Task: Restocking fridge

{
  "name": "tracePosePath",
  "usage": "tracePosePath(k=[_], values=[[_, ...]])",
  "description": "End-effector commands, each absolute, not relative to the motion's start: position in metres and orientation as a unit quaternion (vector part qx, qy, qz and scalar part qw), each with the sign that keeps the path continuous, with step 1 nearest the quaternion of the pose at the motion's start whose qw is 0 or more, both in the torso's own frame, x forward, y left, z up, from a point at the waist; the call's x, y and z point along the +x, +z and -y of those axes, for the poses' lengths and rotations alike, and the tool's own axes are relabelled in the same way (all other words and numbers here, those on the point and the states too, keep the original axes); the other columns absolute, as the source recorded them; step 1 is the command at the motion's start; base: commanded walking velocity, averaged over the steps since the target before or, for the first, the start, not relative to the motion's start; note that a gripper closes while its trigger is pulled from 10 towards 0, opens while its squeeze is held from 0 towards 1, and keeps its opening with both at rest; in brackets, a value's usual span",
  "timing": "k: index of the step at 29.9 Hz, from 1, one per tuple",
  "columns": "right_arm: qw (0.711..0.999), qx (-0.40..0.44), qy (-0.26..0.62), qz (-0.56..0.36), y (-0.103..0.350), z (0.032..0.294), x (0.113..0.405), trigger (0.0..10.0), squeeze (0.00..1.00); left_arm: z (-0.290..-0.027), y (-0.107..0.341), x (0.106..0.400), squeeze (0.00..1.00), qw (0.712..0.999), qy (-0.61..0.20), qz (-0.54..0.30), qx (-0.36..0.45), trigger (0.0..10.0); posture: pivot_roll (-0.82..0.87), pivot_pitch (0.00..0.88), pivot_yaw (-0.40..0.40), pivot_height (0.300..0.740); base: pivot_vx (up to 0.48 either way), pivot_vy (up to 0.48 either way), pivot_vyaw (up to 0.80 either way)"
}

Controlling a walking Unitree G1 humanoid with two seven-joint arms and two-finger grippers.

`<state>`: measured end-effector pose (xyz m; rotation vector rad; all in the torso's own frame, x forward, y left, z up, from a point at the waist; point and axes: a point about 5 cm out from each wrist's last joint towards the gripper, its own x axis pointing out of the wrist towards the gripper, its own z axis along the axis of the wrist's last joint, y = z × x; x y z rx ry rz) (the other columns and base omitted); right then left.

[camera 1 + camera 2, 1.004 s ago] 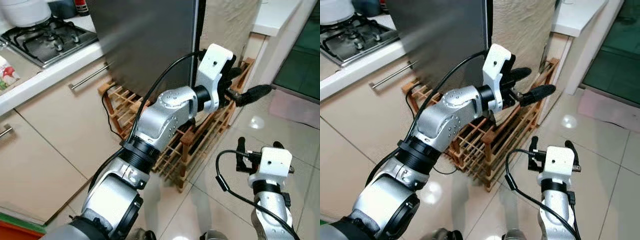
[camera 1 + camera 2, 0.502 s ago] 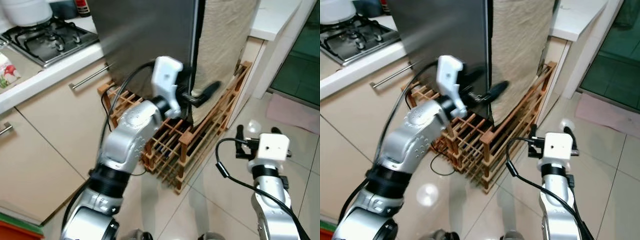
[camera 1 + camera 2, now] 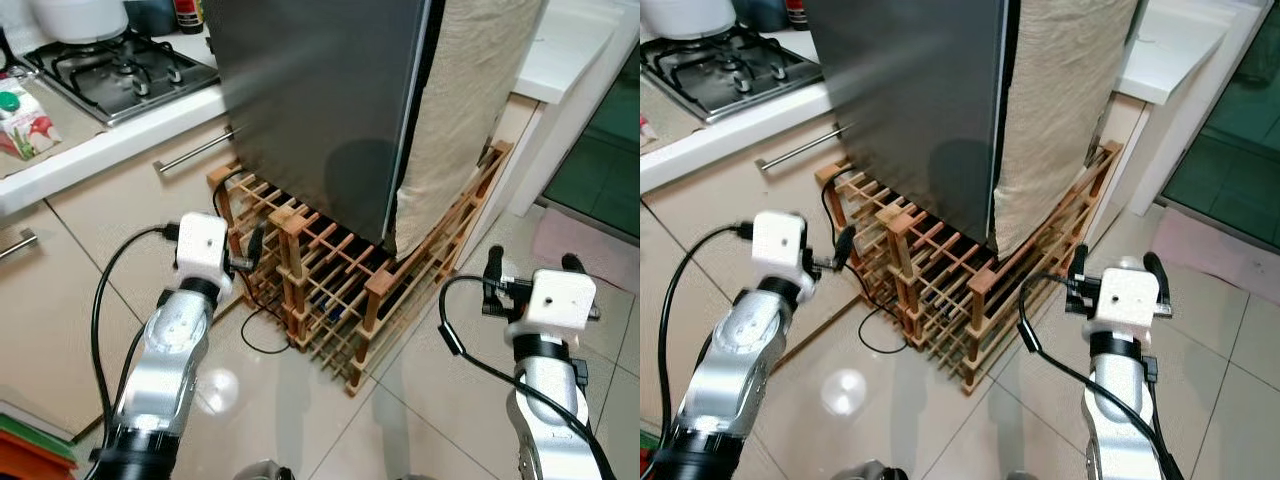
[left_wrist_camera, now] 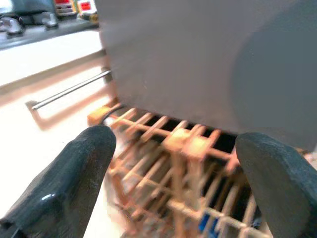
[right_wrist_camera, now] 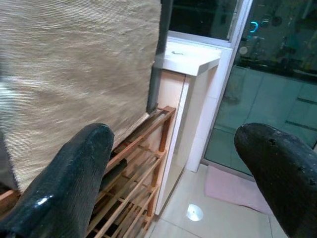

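Note:
The tall dark grey fridge stands on a wooden slatted rack, and a beige cloth hangs down its right side. My left gripper is low at the left, in front of the rack and below the door's bottom edge. It is open and empty, and the left wrist view shows its fingers wide apart facing the rack. My right gripper hovers over the floor tiles right of the rack, open and empty. Its fingers point at the cloth and the rack's end.
A gas hob and a carton sit on the white counter at the left, above cabinet fronts with bar handles. A black cable trails on the floor by the rack. A white counter end and a pink mat lie to the right.
My left arm has drawn back from the fridge door's edge and dropped to the lower left in front of the rack. The right arm has hardly moved; the camera has shifted slightly.

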<state>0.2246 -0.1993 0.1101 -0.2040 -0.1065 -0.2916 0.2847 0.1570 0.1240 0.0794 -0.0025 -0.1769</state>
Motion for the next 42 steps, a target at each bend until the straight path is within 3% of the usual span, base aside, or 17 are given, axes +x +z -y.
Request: tracePosePath(k=[1, 8, 25, 36, 42], values=[[0.981, -0.107, -0.146, 0.065, 0.116, 0.201, 0.223, 10.0, 0.00, -0.150, 0.143, 0.283, 0.00, 0.992, -0.115, 0.040, 0.024, 10.0, -0.08, 0.000, 0.033, 0.740, 0.000, 0.000, 0.00], [0.983, -0.109, -0.131, 0.066, 0.117, 0.200, 0.232, 10.0, 0.00, -0.132, 0.159, 0.286, 0.00, 0.986, -0.151, 0.074, -0.015, 10.0, -0.09, 0.000, 0.027, 0.740, 0.000, -0.214, 0.00], [0.986, -0.105, -0.107, 0.070, 0.120, 0.192, 0.245, 10.0, 0.00, -0.120, 0.157, 0.314, 0.00, 0.991, -0.125, 0.040, 0.000, 10.0, -0.11, 0.000, 0.042, 0.740, 0.084, -0.428, 0.00], [0.987, -0.103, -0.113, 0.057, 0.117, 0.193, 0.244, 10.0, 0.00, -0.116, 0.165, 0.324, 0.00, 0.991, -0.113, 0.059, 0.032, 10.0, -0.12, 0.000, 0.050, 0.740, 0.048, 0.000, 0.53], [0.988, -0.101, -0.108, 0.056, 0.116, 0.191, 0.244, 10.0, 0.00, -0.106, 0.181, 0.318, 0.00, 0.984, -0.153, 0.096, -0.010, 10.0, -0.12, 0.000, 0.051, 0.740, 0.080, 0.000, 0.00]])
